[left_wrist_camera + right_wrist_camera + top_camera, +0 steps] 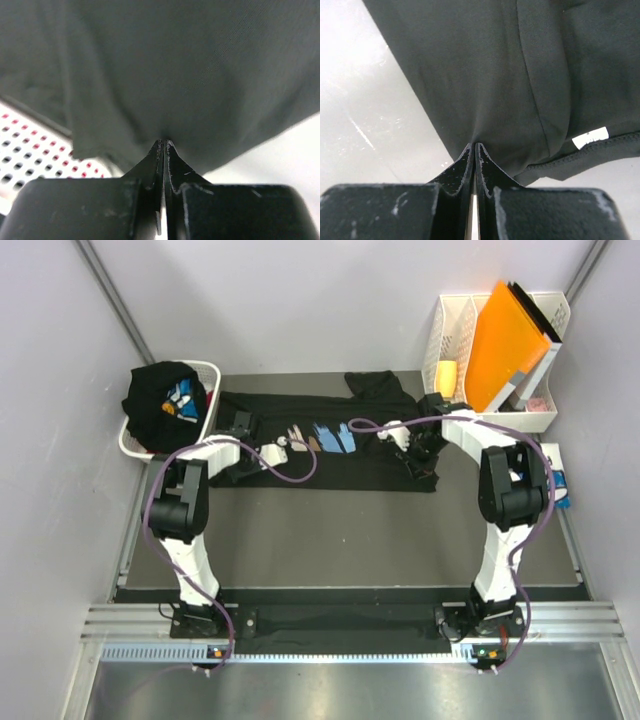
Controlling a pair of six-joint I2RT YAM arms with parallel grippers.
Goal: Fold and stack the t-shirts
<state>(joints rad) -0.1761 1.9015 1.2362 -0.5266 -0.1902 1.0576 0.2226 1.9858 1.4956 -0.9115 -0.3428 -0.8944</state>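
I have the black tee (330,462) lying as a wide band across the far half of the table (350,535), print (325,435) up and about midway between the arms. The left gripper (164,144) is clamped on the tee's left end, jaws together with cloth bunched into the tips. The right gripper (474,146) is pinched shut on the right end, just beside the hem (600,150) and a small white tag (590,137). I judge this to be the start of a fold, so both ends need to rise together and evenly, with enough pull between them to keep the cloth taut without dragging it out of either pinch. Each pinch looks shallow, only a fold of fabric at the fingertips, so I want slow motion and no jerks. The left end sits close to the basket (207,370), where another dark tee (160,400) is heaped, so I'd steer that wrist clear of the rim. From the wrist views I cannot tell whether one layer or two is caught, so I'd check for sag as the cloth lifts.
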